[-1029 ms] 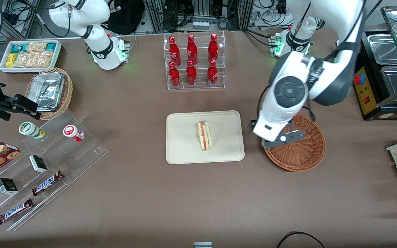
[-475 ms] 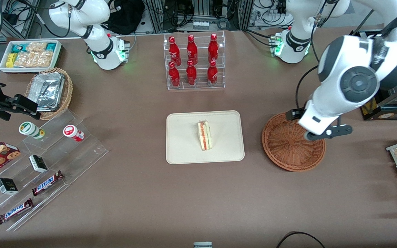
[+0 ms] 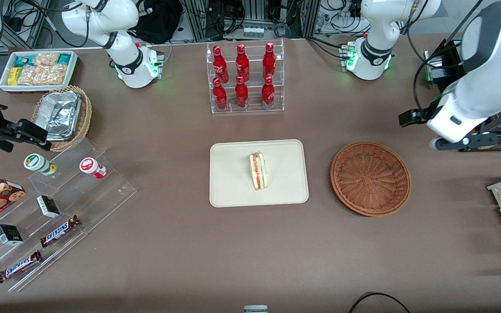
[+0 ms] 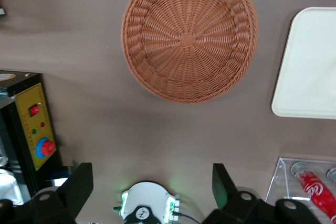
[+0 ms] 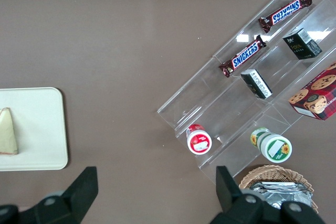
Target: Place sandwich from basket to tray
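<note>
Since the sandwich point(image 3: 258, 171) already lies on the tray point(image 3: 228, 191) and the basket point(image 3: 370, 178) has nothing in it, your released claw point(image 4: 152, 192) hangs high above the tabletop point(image 3: 189, 243) near the basket, so I think the job is done and you only need to park.

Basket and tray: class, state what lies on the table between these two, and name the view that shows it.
Nothing: in the front view, only bare brown tabletop separates the basket from the tray. The open gripper hangs toward the working arm's end of the table.
</note>
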Robot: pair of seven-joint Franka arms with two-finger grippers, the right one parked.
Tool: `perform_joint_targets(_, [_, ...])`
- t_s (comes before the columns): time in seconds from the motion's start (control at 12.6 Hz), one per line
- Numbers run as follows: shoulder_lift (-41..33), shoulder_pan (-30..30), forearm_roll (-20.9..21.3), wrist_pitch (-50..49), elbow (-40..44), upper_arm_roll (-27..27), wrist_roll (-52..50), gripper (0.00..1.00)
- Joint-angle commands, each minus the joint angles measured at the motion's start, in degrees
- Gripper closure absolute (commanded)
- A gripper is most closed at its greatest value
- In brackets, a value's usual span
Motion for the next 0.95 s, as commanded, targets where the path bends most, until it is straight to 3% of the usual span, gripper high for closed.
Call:
perform_joint_targets(0.0, [-3.53, 2.05, -0.90, -1.66, -1.59, -0.68, 3.42, 0.00])
perform_joint_targets(0.87, [-6.44, 4.69, -0.55, -1.41, -0.71, 1.51, 5.97, 0.00])
